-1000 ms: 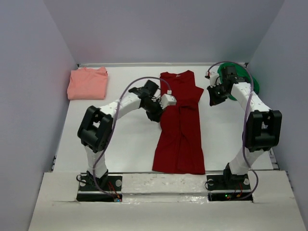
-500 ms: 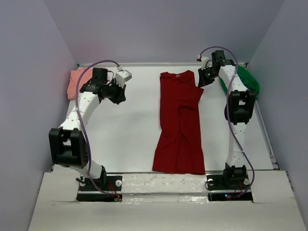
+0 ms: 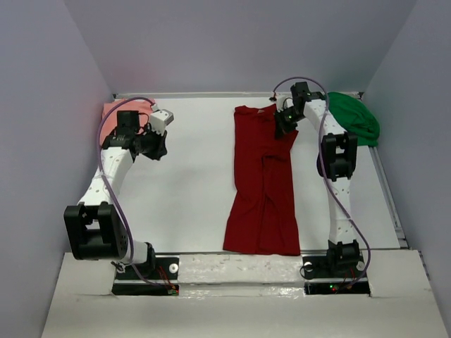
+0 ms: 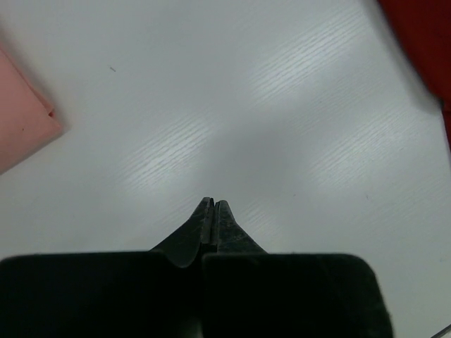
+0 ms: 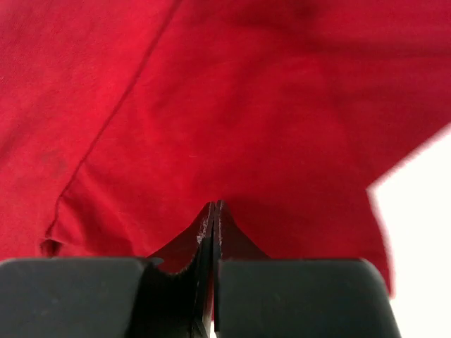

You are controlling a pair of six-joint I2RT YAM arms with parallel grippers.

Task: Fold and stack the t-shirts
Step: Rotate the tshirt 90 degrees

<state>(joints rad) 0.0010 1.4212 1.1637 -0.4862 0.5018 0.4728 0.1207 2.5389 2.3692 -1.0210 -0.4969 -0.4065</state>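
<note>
Red shirt (image 3: 264, 190) flat and lengthwise on the white desk (image 3: 190, 190), collar at the far end, hem toward the arm bases. Pink shirt (image 3: 110, 117) folded, well left of the red shirt at the far edge. Green shirt (image 3: 356, 118) bunched, right of the red shirt, also at the far edge. Left claw (image 4: 213, 205) clenched tight, gripping nothing, over bare desk between pink and red shirts, nearer the pink. Right claw (image 5: 213, 205) likewise clenched, no cloth pinched, poised over the red shirt's far right sleeve; contact with the cloth impossible to tell.
</note>
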